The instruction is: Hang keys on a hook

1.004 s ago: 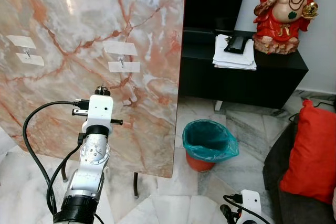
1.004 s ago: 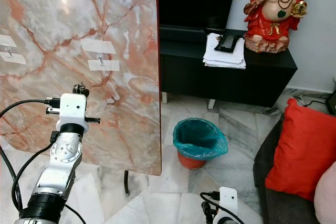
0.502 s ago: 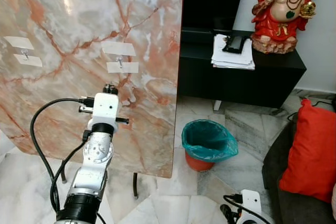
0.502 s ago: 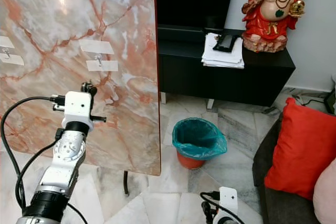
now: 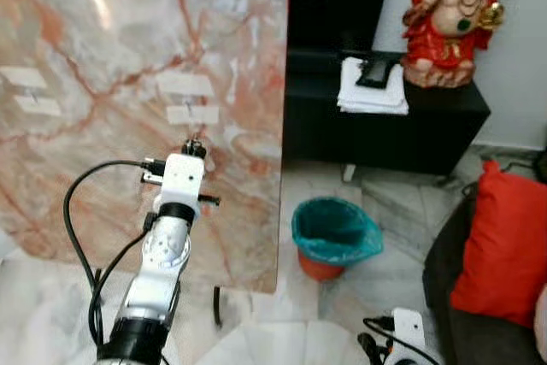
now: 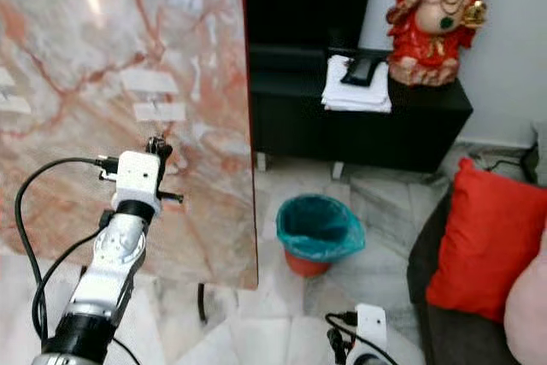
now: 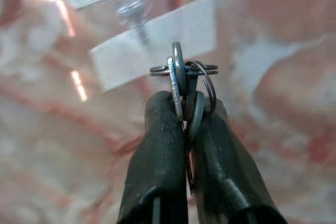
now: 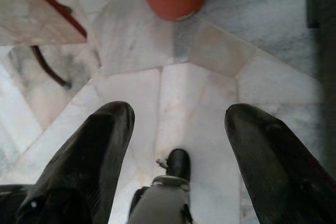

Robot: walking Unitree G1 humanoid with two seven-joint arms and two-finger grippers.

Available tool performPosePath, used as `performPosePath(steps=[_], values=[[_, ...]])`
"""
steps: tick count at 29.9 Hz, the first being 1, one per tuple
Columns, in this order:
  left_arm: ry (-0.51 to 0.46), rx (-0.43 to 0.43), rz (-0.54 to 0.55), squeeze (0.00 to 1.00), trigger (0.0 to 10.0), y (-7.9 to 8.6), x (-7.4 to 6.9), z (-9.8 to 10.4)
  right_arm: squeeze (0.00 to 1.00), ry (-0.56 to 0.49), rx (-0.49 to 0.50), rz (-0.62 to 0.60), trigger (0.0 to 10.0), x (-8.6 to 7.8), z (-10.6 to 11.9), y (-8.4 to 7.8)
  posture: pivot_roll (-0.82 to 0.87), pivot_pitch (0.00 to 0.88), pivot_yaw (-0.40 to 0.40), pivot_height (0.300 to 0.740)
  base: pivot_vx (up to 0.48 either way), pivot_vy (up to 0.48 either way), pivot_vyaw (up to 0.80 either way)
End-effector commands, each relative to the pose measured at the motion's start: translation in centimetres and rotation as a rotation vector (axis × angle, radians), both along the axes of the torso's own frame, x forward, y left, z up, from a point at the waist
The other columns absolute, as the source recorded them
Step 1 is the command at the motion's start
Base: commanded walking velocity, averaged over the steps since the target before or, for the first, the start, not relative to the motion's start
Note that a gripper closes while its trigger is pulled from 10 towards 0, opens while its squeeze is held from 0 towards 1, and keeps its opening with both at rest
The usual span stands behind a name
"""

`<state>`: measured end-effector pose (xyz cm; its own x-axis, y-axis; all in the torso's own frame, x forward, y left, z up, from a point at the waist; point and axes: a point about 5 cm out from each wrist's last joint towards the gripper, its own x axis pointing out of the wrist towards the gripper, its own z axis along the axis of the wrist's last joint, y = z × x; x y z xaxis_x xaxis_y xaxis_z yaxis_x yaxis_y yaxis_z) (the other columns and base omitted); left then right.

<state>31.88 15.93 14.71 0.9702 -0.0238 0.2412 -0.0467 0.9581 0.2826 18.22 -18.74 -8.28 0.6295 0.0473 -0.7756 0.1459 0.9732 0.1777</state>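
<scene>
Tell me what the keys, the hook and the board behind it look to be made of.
Keys: metal, dull grey with worn edges and a thin wire ring, pinched in the left gripper.
Hook: seemingly shiny metal, blurred, held under white tape strips.
Board: glossy, pink-veined marble look with light glare; real stone or printed laminate cannot be told.

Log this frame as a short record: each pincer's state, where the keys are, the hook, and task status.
left pincer: shut on the keys, raised before the marble board
keys: pinched between the fingers, ring sticking out, near but not on the hook
hook: small metal, taped to board, bare
right pincer: open, hanging over the floor
nearby: bin
status: keys not yet hung
</scene>
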Motion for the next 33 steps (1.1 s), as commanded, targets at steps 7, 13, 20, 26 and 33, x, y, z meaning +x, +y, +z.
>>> performPosePath(steps=[7, 13, 20, 26, 33], values=[[-0.034, -0.008, -0.014, 0.00, 10.0, -0.2, 0.1, 0.7, 0.00, 0.006, -0.001, 0.004, 10.0, 0.0, 0.0, 0.1, 0.03, 0.027, -0.032, 0.740, 0.215, 0.000, 0.00], [-0.041, -0.015, -0.034, 0.00, 10.0, -0.6, -0.3, 0.6, 0.00, 0.008, -0.001, 0.006, 10.0, 0.0, 0.0, 0.1, 0.03, 0.031, -0.032, 0.740, 0.000, 0.000, 0.00], [-0.035, -0.029, -0.060, 0.00, 10.0, -1.1, -1.1, 0.2, 0.00, 0.009, 0.000, 0.008, 10.0, 0.0, 0.0, 0.1, 0.03, 0.033, -0.032, 0.740, 0.000, 0.000, 0.00], [-0.040, -0.030, -0.100, 0.00, 10.0, -1.9, -1.7, 0.3, 0.00, 0.009, 0.000, 0.010, 10.0, 0.1, 0.0, 0.1, 0.03, 0.033, -0.032, 0.740, 0.000, 0.000, 0.00], [0.007, -0.020, -0.213, 0.00, 10.0, -3.3, -1.1, 0.7, 0.00, 0.009, 0.001, 0.015, 10.0, 0.1, 0.0, 0.1, 0.04, 0.033, -0.036, 0.740, 0.000, 0.000, 0.00]])
